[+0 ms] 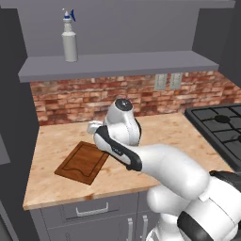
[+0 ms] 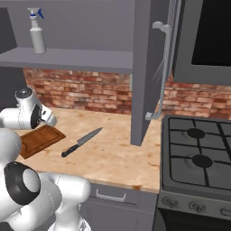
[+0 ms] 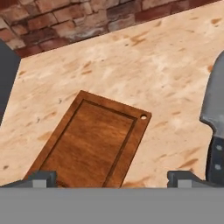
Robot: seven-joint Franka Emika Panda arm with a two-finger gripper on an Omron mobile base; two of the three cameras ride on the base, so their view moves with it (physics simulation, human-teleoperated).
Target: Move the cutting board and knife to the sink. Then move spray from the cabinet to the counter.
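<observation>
The dark reddish-brown cutting board lies flat on the beige counter. The knife lies on the counter to the board's right, apart from it. My gripper hovers over the board's end, open, with nothing between its fingers. The spray stands upright on the grey shelf of the cabinet, whose door hangs open. The sink is out of view.
A black gas stove borders the counter on the right. A red brick wall runs behind the counter. The open cabinet door with its long bar handle juts out over the counter right of the knife. Grey drawer fronts sit below.
</observation>
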